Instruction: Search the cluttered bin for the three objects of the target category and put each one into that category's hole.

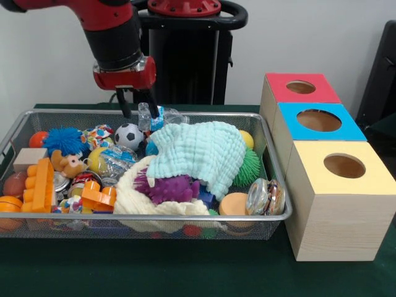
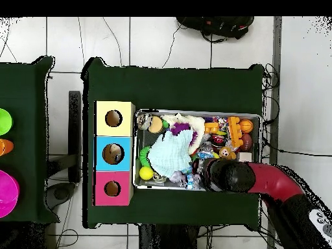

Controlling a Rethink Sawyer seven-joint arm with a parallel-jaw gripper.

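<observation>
Hanging at the back rim of a wire mesh bin [image 1: 18, 127], the gripper [image 1: 139, 106] is seen with two thin black fingers [image 1: 125, 104] pointing down and set a little apart; beside one finger a crumpled clear plastic bottle [image 1: 154, 117] with a blue label rises from the clutter, though whether it is gripped cannot be told; no writing on the label can be read; above the fingers a red wrist block joins a round black and red arm [image 1: 111, 31]; just beside the bottle a small black-and-white football [image 1: 129, 136] is nestled, with a spiky blue ball [image 1: 64, 141] further along; a pale mint cloth [image 1: 201, 151] of puckered, waffled weave is draped over the middle of the bin, above a purple spiky toy [image 1: 170, 187] and a cream knitted piece; orange plastic building blocks [image 1: 40, 185] are stacked at one end, a green rubbery spiked ball [image 1: 250, 167] and a clear see-through container [image 1: 266, 197] at the other; beside the bin three pale wooden boxes stand in a row, each with a round hole, topped red [image 1: 301, 88], blue [image 1: 319, 120] and yellow [image 1: 344, 166]; everything rests on a dark green table [image 2: 175, 81].
</observation>
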